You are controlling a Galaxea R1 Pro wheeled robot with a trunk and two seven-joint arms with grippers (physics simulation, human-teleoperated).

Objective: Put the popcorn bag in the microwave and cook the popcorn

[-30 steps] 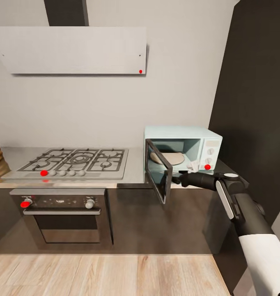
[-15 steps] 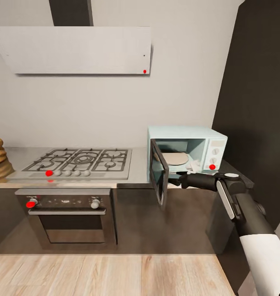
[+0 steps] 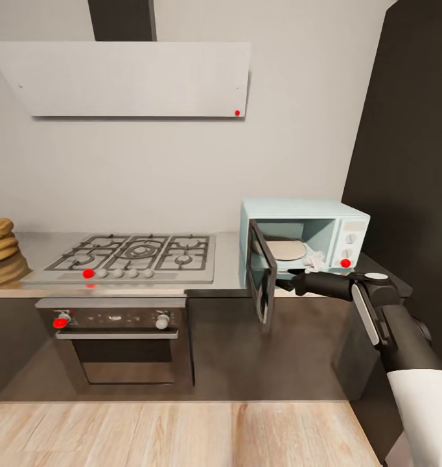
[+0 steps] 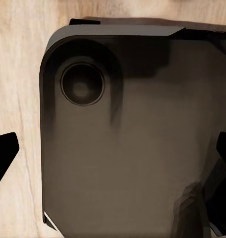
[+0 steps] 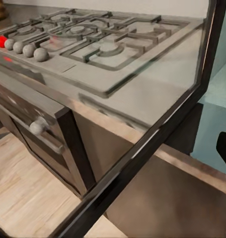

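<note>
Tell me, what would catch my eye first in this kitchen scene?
Probably the mint-blue microwave on the countertop, its dark glass door hanging open with the right gripper beside it. Left of it lies the gas hob, beneath a wide white hood.

Right arm reaches forward at counter height, forearm roughly level, white upper segment leading into dark wrist. Right gripper (image 3: pixel 287 283) points leftward; finger spacing cannot be made out. Left gripper's fingertips (image 4: pixel 4 153) stand well apart, nothing between them.
</note>
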